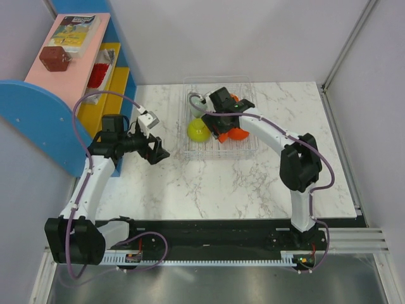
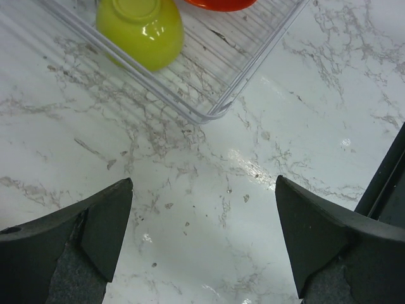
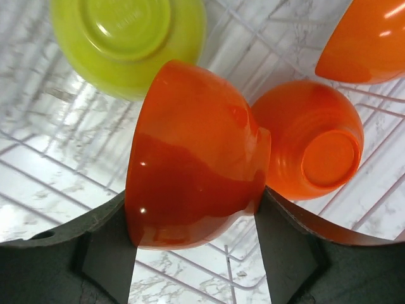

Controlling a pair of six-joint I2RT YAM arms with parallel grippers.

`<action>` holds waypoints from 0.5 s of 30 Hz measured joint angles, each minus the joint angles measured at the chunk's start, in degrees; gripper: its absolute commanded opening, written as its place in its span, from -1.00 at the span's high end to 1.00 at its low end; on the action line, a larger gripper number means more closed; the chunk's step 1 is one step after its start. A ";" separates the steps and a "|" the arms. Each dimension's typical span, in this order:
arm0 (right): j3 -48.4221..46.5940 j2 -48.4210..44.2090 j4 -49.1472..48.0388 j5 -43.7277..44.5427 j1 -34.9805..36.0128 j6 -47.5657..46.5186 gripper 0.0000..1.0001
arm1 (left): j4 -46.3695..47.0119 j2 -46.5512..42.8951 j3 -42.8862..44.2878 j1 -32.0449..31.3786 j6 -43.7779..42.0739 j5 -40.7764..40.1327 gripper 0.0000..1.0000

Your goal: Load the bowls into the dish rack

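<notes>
My right gripper (image 3: 193, 212) pinches an orange bowl (image 3: 190, 158) above the dish rack (image 3: 38, 174). My left gripper (image 2: 202, 190) hangs spread wide, empty.

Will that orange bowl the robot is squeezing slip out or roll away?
The orange bowl looks glossy, so it might slip from the right gripper. Its round side would probably let it roll in the dish rack.

From above, the right arm (image 1: 264, 128) hides most of the orange bowls (image 1: 238, 134) in the dish rack (image 1: 250, 88). The left wrist view's top edge cuts off the green bowl (image 2: 142, 28). Words on the upper-left box (image 1: 76, 31) are too small to read
</notes>
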State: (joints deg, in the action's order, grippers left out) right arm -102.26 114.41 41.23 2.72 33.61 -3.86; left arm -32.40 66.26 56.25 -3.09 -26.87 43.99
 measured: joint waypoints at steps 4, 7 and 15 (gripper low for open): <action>0.00 2.75 1.51 8.81 2.45 -2.29 1.00 | 0.20 -0.57 -1.68 2.49 0.00 1.33 -0.99; -0.02 3.67 1.75 14.32 3.61 -3.65 1.00 | 0.96 -1.18 -2.29 2.78 0.00 2.23 -0.99; -0.57 5.62 1.31 25.00 8.20 -7.50 1.00 | 1.75 -1.81 -3.19 3.06 0.00 4.28 -0.99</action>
State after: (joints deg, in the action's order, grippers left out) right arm -102.83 120.03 42.54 27.73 41.80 -11.35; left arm -30.65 64.45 53.06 -0.03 -26.87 48.27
